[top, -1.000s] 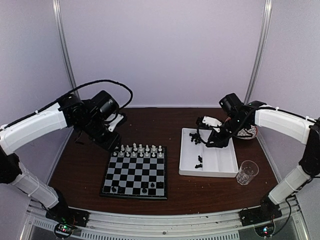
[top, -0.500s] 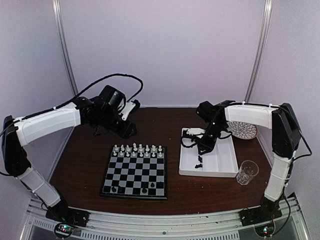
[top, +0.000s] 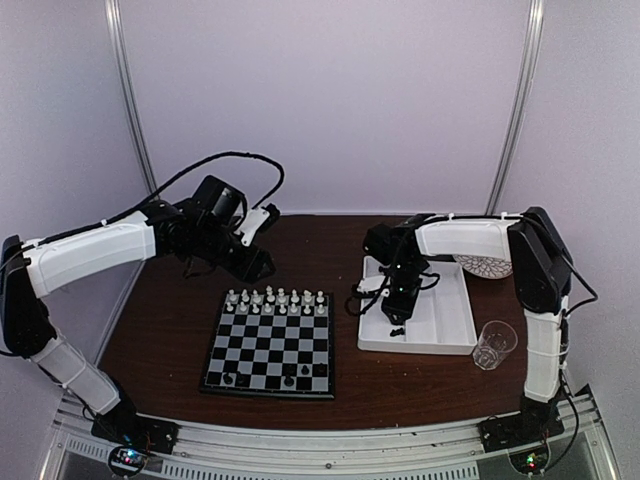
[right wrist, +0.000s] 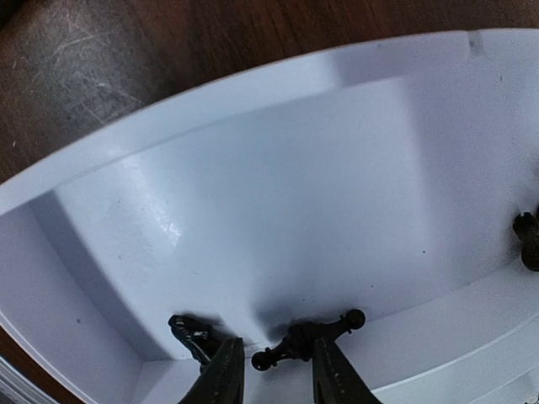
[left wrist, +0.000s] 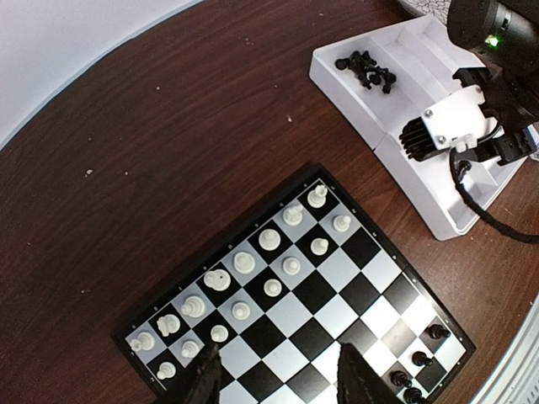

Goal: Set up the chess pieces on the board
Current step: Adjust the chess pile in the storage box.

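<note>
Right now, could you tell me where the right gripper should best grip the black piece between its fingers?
Grip the piece at its narrow waist, probably from straight above: it lies on its side on the tray floor, almost along the right gripper's closing line, so turn the wrist to pinch across it.

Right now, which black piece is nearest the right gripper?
The toppled piece lying between the right gripper's fingertips; a second piece lies just outside them, the others farther off.
</note>
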